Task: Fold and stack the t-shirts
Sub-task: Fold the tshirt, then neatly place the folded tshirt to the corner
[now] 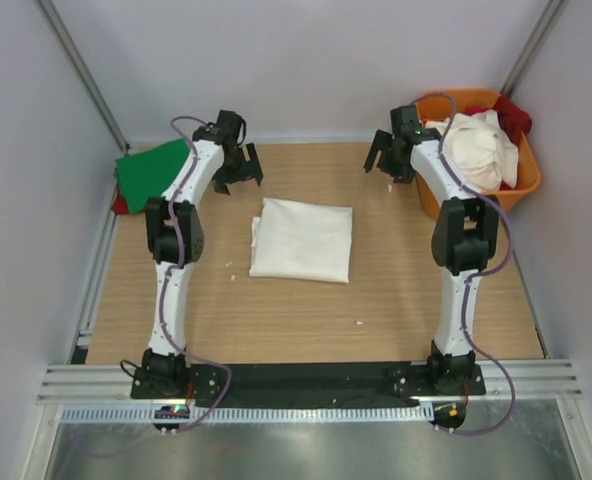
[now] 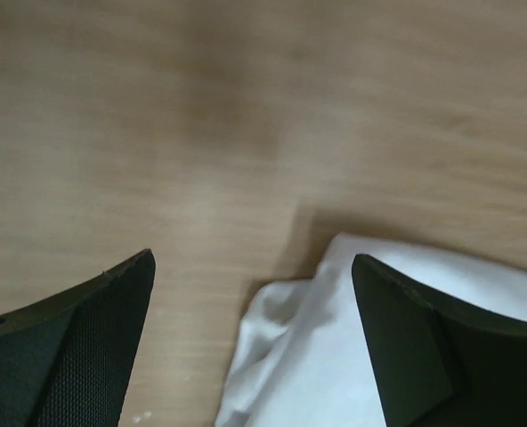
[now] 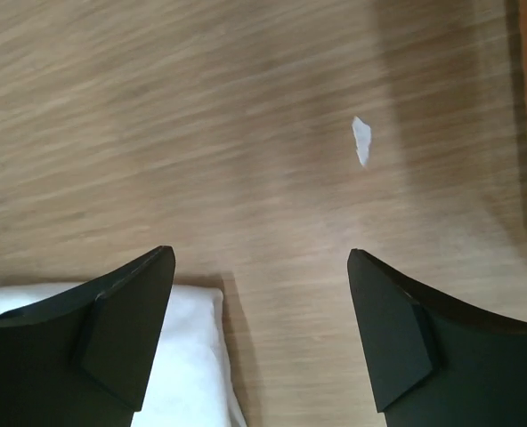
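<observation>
A folded white t-shirt [image 1: 302, 239] lies in the middle of the wooden table. A folded green t-shirt [image 1: 151, 172] rests on something red at the far left edge. White and red shirts [image 1: 481, 148] are heaped in the orange tub. My left gripper [image 1: 238, 168] is open and empty, raised beyond the white shirt's far left corner; that corner [image 2: 335, 347] shows between its fingers. My right gripper [image 1: 388, 155] is open and empty, raised beyond the shirt's far right corner [image 3: 188, 356], next to the tub.
The orange tub [image 1: 526, 185] stands at the back right corner. A small white scrap [image 3: 361, 140] lies on the wood near the right gripper. Grey walls close in the table at the back and sides.
</observation>
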